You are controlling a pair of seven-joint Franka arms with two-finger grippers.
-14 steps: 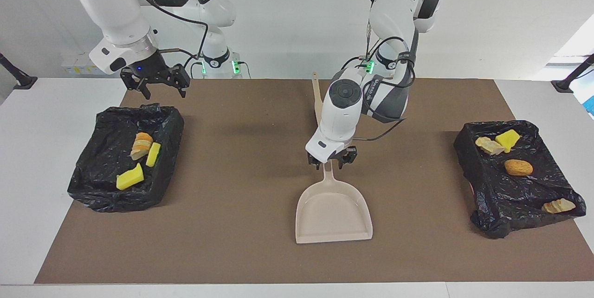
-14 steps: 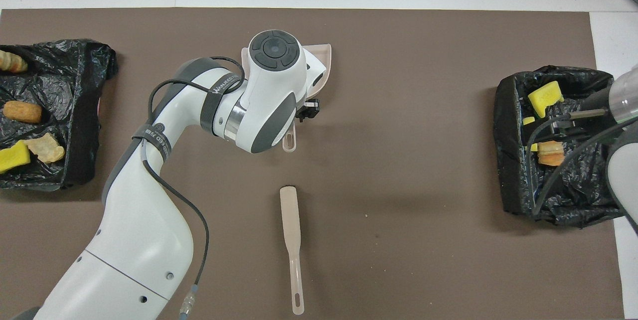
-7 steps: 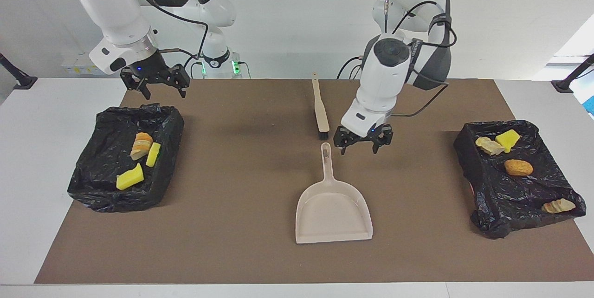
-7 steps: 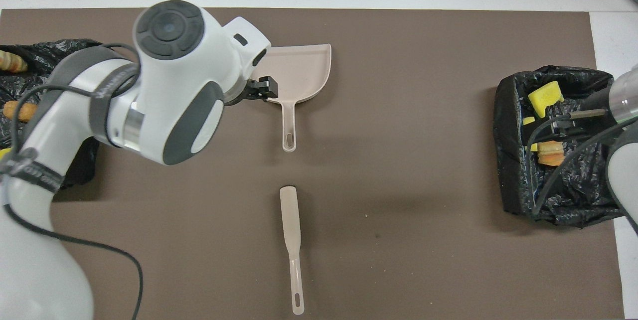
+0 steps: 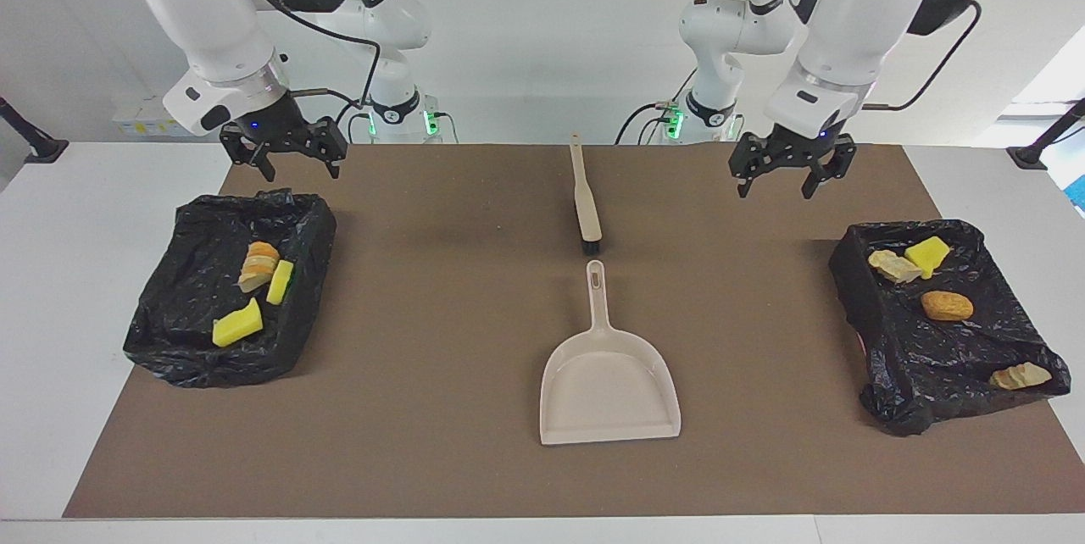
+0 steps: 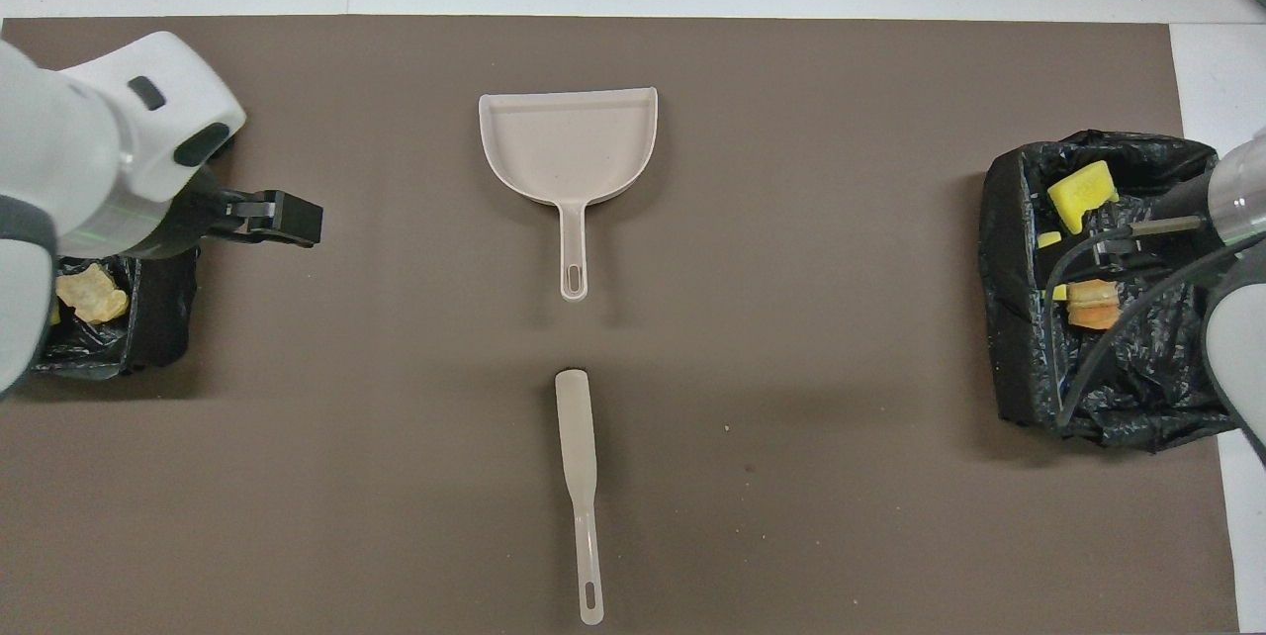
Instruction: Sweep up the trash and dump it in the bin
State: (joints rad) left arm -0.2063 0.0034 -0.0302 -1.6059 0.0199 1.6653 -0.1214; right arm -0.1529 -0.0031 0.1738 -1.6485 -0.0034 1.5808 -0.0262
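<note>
The trash lies in two black-lined bins. In the bin (image 5: 169,358) at the right arm's end are two yellow wedges (image 5: 237,325) and a bread piece (image 5: 258,264). The bin (image 5: 898,408) at the left arm's end holds a yellow wedge (image 5: 926,253), a brown pastry (image 5: 947,305) and two tan pieces. My left gripper (image 5: 775,191) hangs open and empty over the mat beside that bin. My right gripper (image 5: 303,174) waits open and empty over the rim of the other bin. The beige dustpan (image 5: 609,383) lies empty mid-mat.
The beige brush (image 5: 585,197) lies flat in line with the dustpan's handle (image 6: 574,249), nearer to the robots. A brown mat (image 6: 791,417) covers the table between the bins. In the overhead view the left arm hides much of its bin (image 6: 158,338).
My left gripper has opened off the dustpan's handle, risen and swung to the left arm's end of the table. Dustpan, brush and right arm have stayed put.
</note>
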